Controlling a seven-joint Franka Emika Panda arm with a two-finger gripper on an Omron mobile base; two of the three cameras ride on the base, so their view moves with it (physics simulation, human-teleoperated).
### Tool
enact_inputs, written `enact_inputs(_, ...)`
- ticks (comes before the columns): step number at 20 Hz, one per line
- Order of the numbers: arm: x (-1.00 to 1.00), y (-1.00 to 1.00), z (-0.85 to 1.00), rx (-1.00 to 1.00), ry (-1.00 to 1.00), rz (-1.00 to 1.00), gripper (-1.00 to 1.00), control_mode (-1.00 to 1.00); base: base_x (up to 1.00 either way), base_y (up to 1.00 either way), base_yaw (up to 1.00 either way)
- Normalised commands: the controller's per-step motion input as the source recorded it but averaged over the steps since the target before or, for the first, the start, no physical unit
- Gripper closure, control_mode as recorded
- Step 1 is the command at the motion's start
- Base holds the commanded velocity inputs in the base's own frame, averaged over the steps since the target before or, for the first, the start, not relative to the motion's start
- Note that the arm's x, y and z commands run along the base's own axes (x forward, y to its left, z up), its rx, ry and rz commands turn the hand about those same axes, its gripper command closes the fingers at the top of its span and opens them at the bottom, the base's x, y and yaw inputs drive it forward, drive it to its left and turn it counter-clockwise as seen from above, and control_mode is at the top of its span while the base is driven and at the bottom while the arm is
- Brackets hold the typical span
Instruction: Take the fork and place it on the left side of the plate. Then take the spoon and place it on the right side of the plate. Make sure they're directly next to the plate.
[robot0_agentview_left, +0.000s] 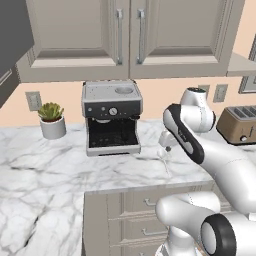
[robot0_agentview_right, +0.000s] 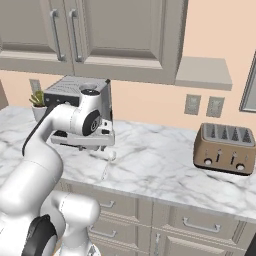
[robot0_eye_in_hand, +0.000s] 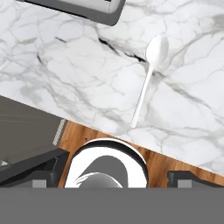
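The spoon (robot0_eye_in_hand: 148, 74) is pale, with a round bowl and a thin straight handle. It lies flat on the marble counter (robot0_eye_in_hand: 65, 74), and its handle tip ends close to the counter's front edge. It also appears as a thin pale shape (robot0_agentview_left: 164, 159) just right of the coffee machine, and in the right base view (robot0_agentview_right: 107, 162). My gripper (robot0_eye_in_hand: 117, 177) hangs above the counter's front edge near the spoon's handle end. It is open, with both finger tips spread wide and nothing between them. The fork and the plate are out of view.
A grey coffee machine (robot0_agentview_left: 112, 117) stands at the back, left of the spoon. A potted plant (robot0_agentview_left: 52, 120) is further left and a brown toaster (robot0_agentview_right: 225, 148) sits far right. Wall cabinets hang above, drawers (robot0_agentview_right: 195, 225) run below the counter edge.
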Motion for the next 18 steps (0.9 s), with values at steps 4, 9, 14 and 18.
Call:
enact_inputs(4,0.00,0.00,0.00,0.00,0.00,0.00,-1.00,-1.00,0.00,0.00,0.00)
enact_inputs(9,0.00,0.00,-0.03,0.00,-0.07,0.00,-1.00,-1.00,0.00,0.00,0.00)
enact_inputs(14,0.21,-0.14,-0.25,-0.09,0.19,0.00,-1.00,-1.00,0.00,0.00,0.00)
enact_inputs(18,0.39,-0.14,-0.46,-0.23,0.11,0.00,-1.00,-1.00,0.00,0.00,0.00)
